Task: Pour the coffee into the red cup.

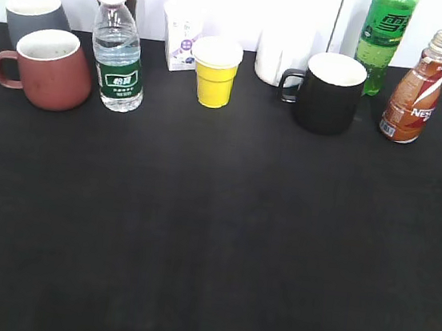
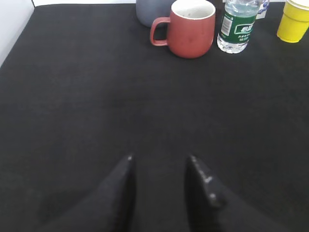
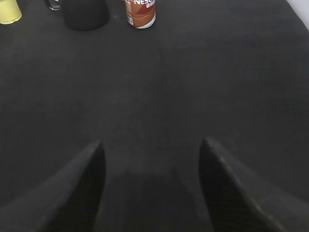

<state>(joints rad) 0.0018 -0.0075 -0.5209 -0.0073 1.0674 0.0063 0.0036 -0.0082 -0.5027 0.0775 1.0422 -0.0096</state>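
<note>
White "NES…" lettering on the coffee bottle's [image 1: 414, 92] brown-orange label.

My left fingers [image 2: 123, 193] and right fingers [image 3: 82, 188] look like matt black plastic, the left ones flecked with pale scuffs. Under them the table [image 1: 211, 245] wears a matt black cloth with a fine, slightly rough weave. At eleven o'clock the red cup [image 1: 51, 69] has a dull, earthy ceramic finish outside and a cream glaze inside; the grey cup [image 1: 31, 16] behind it is matt too. The water bottle [image 1: 118, 48] is clear, glossy plastic with a shiny green label. At one o'clock the black mug [image 1: 329, 94] has a soft sheen, and the coffee [image 1: 416, 88] sits in glossy plastic. The yellow cup [image 1: 215, 74] looks like smooth plastic.
</note>
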